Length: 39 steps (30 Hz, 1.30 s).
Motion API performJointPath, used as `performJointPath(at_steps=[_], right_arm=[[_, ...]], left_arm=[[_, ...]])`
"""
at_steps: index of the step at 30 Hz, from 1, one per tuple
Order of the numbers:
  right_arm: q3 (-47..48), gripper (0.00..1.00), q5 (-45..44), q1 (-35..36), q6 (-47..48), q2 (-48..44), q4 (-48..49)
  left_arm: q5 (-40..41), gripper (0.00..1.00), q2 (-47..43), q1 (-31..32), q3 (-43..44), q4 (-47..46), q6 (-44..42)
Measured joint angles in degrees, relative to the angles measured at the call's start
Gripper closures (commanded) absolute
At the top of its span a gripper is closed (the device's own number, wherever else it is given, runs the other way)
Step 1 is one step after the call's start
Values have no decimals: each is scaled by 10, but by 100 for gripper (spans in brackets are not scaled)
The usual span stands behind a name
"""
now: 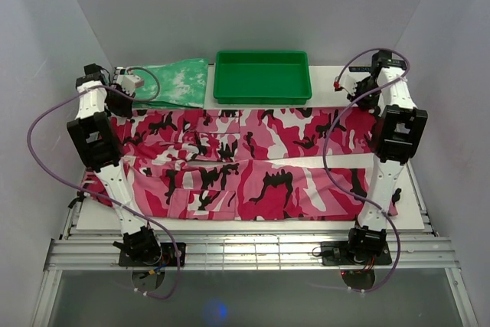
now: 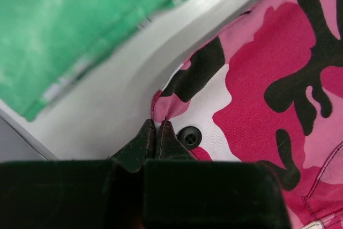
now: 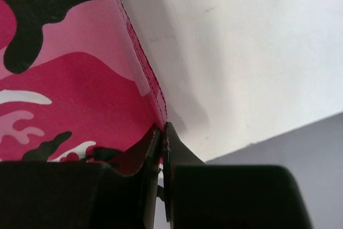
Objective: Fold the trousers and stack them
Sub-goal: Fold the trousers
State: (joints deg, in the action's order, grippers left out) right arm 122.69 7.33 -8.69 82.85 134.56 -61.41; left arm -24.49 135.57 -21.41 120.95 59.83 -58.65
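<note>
trousers (image 1: 253, 166) across table (image 1: 410, 204), tray (image 1: 262, 78) behind, cloth (image 1: 172, 82) beside

The trousers (image 1: 253, 166) under me are camouflage: deep pink, pale pink, white and black, with a black button (image 2: 188, 135). The folded cloth (image 1: 172, 82) is mottled green and white, the tray (image 1: 262, 76) plain green, the table (image 1: 412, 206) white. My left gripper (image 2: 157, 132) and right gripper (image 3: 162, 132) are black.

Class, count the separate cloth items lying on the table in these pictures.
2. The pink, white and black camouflage cloth trousers lie spread across the middle; the mottled green-and-white folded cloth sits back left, beside the green plastic tray. Others may be hidden underneath.
</note>
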Motion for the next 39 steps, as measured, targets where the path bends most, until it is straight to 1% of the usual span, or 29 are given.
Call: performJointPath(at_steps=[3, 7, 10, 12, 14, 17, 19, 21, 22, 24, 26, 28, 31, 33, 37, 39], right_arm=[[0, 92, 24, -12, -5, -31, 1], [-19, 92, 64, -33, -5, -105, -3], [-60, 92, 92, -55, 7, -194, -24], [-116, 92, 110, -73, 26, -268, -38], [-204, 92, 125, -97, 53, -361, -57], [-381, 92, 120, -132, 112, -509, -75], [-496, 92, 103, -148, 150, -584, -74], [-617, 92, 75, -160, 183, -633, -77], [-660, 92, 64, -161, 193, -640, -72], [-742, 92, 41, -161, 203, -631, -56], [-779, 92, 24, -161, 203, -611, -36], [-785, 92, 11, -161, 192, -580, -18], [-768, 92, 2, -160, 154, -508, 15], [-740, 92, 1, -160, 121, -455, 32], [-654, 92, 3, -152, 54, -375, 35], [-603, 92, 4, -144, 27, -338, 43]], left_arm=[[-7, 100, -10, 2, -9, -42, 33], [-24, 100, -75, -2, -84, -92, 64], [-47, 100, -175, -17, -184, -126, 75], [-65, 100, -268, -38, -262, -137, 65], [-80, 100, -358, -63, -335, -147, 44], [-92, 100, -503, -110, -460, -150, -18], [-88, 100, -577, -141, -538, -140, -74], [-72, 100, -620, -167, -611, -120, -130], [-60, 100, -625, -176, -642, -108, -152], [-30, 100, -608, -184, -694, -93, -183], [3, 100, -566, -186, -734, -85, -201], [25, 100, -522, -186, -740, -74, -203], [35, 100, -478, -185, -702, -52, -169], [36, 100, -438, -184, -667, -27, -134], [42, 100, -350, -170, -570, 36, -30], [46, 100, -318, -155, -545, 48, 3]])
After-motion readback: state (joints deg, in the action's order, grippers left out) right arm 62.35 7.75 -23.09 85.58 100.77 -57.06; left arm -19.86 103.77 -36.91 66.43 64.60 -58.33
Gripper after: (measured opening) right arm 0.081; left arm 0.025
